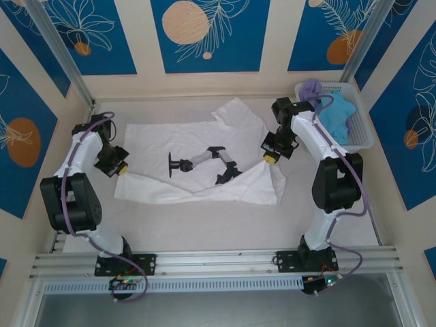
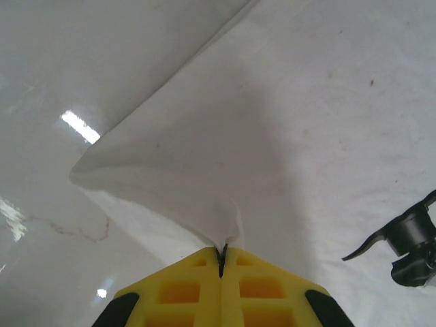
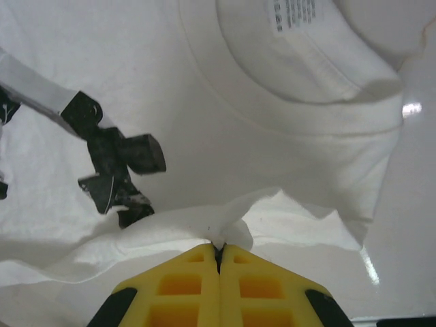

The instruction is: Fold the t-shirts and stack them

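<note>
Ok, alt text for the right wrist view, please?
The right gripper, shut, pinches a raised fold of the white t-shirt at bottom centre. Beyond it the shirt lies spread, collar and neck label at top, a dark print at left, glossy table at right.

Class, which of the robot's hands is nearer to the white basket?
Right. The right hand grips the white t-shirt at its right edge, just left of the basket; the left hand grips the opposite edge, across the table.
</note>
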You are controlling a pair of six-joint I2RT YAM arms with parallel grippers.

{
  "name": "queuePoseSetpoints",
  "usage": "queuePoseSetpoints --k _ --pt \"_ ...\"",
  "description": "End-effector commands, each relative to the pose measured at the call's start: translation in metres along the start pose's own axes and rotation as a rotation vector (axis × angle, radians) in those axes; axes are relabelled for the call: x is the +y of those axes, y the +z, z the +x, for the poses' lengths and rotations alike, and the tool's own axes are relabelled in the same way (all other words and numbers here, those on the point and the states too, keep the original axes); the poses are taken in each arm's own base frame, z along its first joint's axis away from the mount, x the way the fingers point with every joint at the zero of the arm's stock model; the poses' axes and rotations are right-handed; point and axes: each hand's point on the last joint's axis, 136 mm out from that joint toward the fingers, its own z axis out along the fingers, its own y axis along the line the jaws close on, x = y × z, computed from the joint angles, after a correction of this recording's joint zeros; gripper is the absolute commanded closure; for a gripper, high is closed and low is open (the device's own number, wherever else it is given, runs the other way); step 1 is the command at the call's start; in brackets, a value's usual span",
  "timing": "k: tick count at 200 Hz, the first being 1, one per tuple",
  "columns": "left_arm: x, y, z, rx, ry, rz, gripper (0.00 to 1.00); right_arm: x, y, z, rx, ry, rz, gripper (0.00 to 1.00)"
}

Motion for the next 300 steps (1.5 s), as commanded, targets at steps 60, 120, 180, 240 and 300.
queuePoseSetpoints --k 60,120,180,240,300 --pt "0.008 0.015 -0.04 0.006 -0.005 -0.046 1.0 0.006 0.017 -0.04 0.009 0.046 0.066 1.0" --pt "0.01 0.026 -0.053 0.017 -0.002 -0.06 0.87 0.008 0.029 -0.055 0.025 0.078 0.105 0.93" --pt "-0.004 -0.024 -0.087 -0.088 0.023 -0.001 0.59 0.02 -0.023 -0.065 -0.012 0.119 -0.098 0.57" --pt "-0.019 -0.012 0.013 0.027 0.101 0.183 0.49 0.005 0.003 0.052 0.078 0.017 -0.265 0.57" --pt "-0.01 0.044 0.075 0.142 0.192 0.148 0.57 -0.03 0.062 0.09 0.123 0.065 -0.171 0.7"
